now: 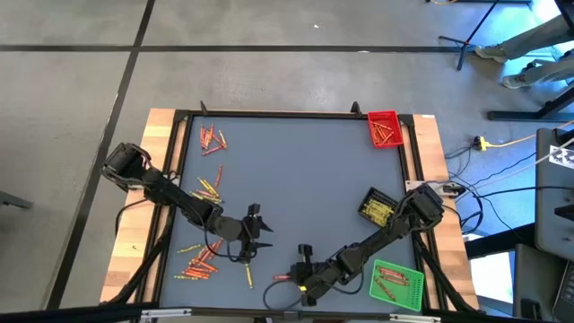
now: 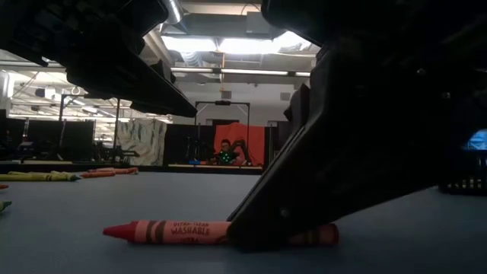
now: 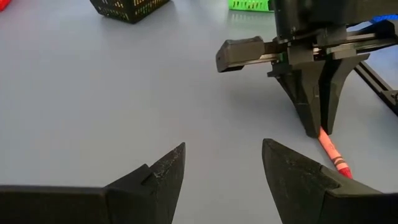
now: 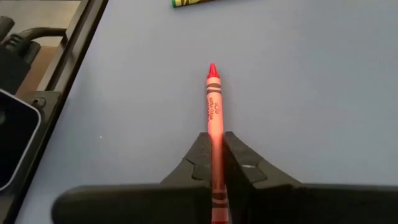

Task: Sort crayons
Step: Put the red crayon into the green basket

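We see the right gripper low at the near edge of the bench, its jaws clamped on a red crayon lying flat there. The left gripper hovers close by, jaws apart and holding nothing.

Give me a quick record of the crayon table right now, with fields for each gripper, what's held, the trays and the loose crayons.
right gripper: shut on a red crayon lying flat on the table mat
left gripper: open, empty, hovering nearby
red tray: far right corner
black tray: right side
green tray: near right corner
loose crayons: scattered along the left side
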`<state>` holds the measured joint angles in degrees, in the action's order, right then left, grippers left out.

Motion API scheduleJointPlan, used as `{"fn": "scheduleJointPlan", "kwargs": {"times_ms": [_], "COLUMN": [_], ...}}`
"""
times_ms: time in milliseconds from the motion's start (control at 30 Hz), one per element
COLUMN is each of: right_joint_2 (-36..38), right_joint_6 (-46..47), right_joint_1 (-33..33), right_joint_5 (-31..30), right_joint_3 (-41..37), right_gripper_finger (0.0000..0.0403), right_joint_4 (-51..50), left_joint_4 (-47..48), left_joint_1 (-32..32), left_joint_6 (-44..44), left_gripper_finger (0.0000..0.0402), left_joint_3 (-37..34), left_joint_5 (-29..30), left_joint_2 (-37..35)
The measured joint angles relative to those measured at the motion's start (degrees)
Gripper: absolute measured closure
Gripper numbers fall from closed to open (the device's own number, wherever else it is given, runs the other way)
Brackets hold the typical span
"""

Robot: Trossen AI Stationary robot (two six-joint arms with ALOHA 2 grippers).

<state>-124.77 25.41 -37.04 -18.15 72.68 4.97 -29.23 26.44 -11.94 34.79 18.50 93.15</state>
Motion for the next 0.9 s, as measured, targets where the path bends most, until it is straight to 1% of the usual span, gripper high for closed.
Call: {"fn": "scheduleJointPlan", "kwargs": {"times_ms": [100, 167, 300, 367, 500, 600, 733, 900], "right_joint_2": [0.55, 1.57, 4.67, 7.08, 11.58, 14.91, 20.98, 27.5], "right_joint_6": [-0.91, -1.6, -1.88, -1.67, 1.36, 3.27, 9.65, 22.51], "right_joint_1": [-0.08, -0.16, -1.14, -2.02, -4.04, -5.42, -7.76, -12.01], "right_joint_5": [-0.62, 0.17, 2.09, 2.03, 0.04, 0.1, 0.08, -0.63], "right_joint_3": [-0.04, -0.19, -0.48, -0.48, -0.32, -0.37, -0.26, -0.28], "right_gripper_finger": [0.0383, 0.038, 0.0388, 0.039, 0.0384, 0.0382, 0.0381, 0.038], "right_joint_4": [-0.19, -0.71, -4.59, -7.33, -11.64, -15.84, -25.71, -38.67], "left_joint_4": [0.0, 0.0, -0.02, -0.04, -0.02, -0.02, -0.02, 0.0], "left_joint_1": [0.0, 0.02, 0.87, 1.17, 1.38, 1.4, 1.4, 1.4], "left_joint_6": [-0.02, -0.11, -0.13, -0.13, -0.13, -0.13, -0.13, -0.11], "left_gripper_finger": [0.0205, 0.0205, 0.0205, 0.0205, 0.0205, 0.0205, 0.0205, 0.0205], "left_joint_3": [0.0, 0.0, 0.02, 0.02, 0.02, 0.02, 0.02, 0.04], "left_joint_5": [0.0, 0.0, 0.02, 0.0, 0.07, 0.04, 0.04, 0.04], "left_joint_2": [0.02, -0.01, 0.01, -0.01, 0.0, 0.02, 0.0, 0.01]}}
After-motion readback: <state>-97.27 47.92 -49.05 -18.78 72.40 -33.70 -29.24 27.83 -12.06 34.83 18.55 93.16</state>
